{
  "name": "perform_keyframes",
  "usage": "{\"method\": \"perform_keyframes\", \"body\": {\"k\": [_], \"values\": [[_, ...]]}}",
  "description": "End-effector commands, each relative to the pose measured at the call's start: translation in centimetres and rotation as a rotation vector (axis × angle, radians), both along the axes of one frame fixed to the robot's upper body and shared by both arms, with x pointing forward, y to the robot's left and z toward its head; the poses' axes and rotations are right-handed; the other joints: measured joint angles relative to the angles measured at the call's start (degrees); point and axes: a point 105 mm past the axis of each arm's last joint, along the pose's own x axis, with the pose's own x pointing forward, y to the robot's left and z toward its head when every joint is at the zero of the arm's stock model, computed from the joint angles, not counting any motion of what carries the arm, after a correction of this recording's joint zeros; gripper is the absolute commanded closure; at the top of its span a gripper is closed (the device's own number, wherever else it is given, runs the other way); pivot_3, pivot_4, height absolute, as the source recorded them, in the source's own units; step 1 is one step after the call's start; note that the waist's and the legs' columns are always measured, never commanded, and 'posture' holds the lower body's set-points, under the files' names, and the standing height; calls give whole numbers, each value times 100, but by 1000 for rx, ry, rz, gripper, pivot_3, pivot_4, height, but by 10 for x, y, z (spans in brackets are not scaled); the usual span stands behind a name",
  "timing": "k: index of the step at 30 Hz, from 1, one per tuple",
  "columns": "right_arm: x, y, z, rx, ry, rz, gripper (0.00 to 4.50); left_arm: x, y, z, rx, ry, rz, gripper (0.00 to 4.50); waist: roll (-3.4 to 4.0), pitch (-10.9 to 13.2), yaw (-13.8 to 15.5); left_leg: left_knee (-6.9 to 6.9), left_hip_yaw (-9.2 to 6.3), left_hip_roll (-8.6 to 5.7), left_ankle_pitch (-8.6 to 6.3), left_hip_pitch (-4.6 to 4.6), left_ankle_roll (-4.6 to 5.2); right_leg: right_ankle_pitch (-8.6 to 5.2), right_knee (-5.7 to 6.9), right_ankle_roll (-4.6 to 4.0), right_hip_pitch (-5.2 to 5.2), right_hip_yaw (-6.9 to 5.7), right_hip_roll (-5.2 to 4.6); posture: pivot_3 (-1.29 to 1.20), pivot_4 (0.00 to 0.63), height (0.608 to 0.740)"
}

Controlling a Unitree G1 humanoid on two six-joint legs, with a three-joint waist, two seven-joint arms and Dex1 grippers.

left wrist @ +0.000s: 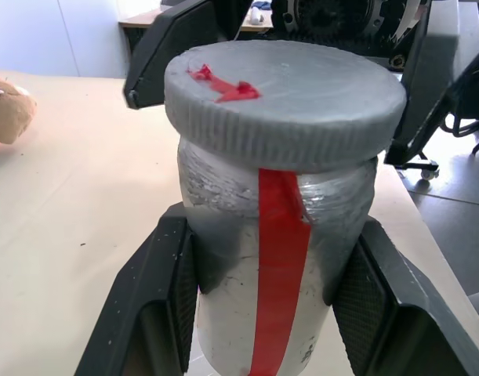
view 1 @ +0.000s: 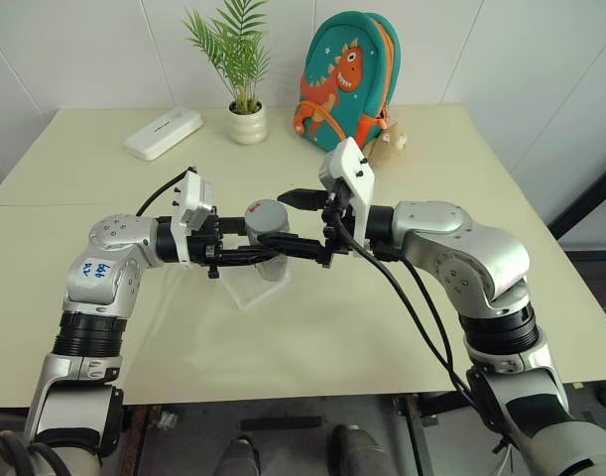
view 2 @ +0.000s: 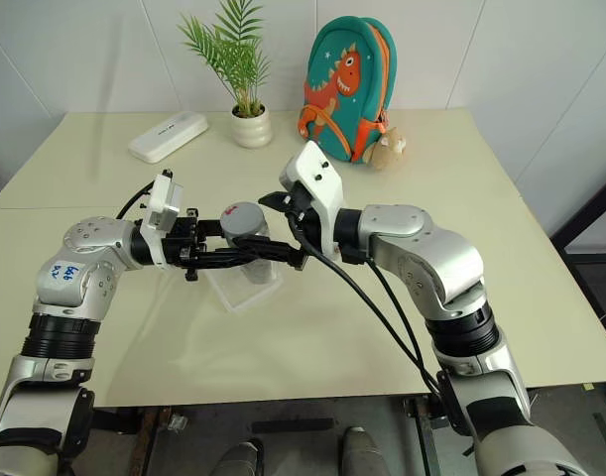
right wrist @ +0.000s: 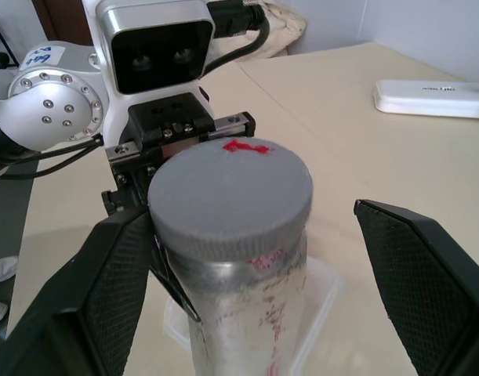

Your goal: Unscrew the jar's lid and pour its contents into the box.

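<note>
My left gripper [view 1: 253, 254] is shut on the body of the silvery jar [left wrist: 255, 258], which has a red stripe down its side, and holds it upright above the table. The grey lid [left wrist: 286, 102], with a small red mark, sits on top of the jar. My right gripper [view 1: 281, 220] comes in from the opposite side and stands open around the lid. One finger is close beside the lid and the other finger [right wrist: 427, 274] stands well off it. The clear plastic box [view 1: 245, 290] lies on the table just under the jar. The contents are hidden inside the jar.
At the back of the table are a white oblong case [view 1: 163, 132], a potted plant [view 1: 248, 123], a teal dinosaur backpack [view 1: 346, 79] and a small plush toy [view 1: 390, 146]. Bare tabletop [view 1: 312, 337] surrounds the box.
</note>
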Motion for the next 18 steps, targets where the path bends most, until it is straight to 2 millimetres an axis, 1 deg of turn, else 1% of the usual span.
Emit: {"method": "perform_keyframes", "body": {"k": [1, 8, 15, 18], "values": [[-6, -13, 16, 33, -52, -15, 352, -4, -1, 10, 2, -50, -27, 2557, 0, 0, 3, 0, 0, 0, 0, 0, 0, 0, 0, 0, 0, 0, 0, 0, 150, 740], [-20, -18, 11, -16, -41, 34, 352, -3, 0, 10, 5, -53, -26, 2557, 0, 0, 3, 0, 0, 0, 0, 0, 0, 0, -1, 0, 0, 0, 0, 0, 150, 740], [-21, -27, 7, -53, -39, 26, 352, -3, 0, 10, 6, -54, -26, 2557, 0, 0, 3, 1, 1, 0, 0, 0, 0, 0, -1, 0, 0, 1, 0, 0, 150, 740], [-19, -29, 14, -27, -53, 10, 352, -3, 0, 10, 6, -55, -25, 2557, 0, 0, 2, 1, 2, 0, 0, 0, 0, 0, -2, 0, 0, 2, 0, 0, 150, 740]]}}
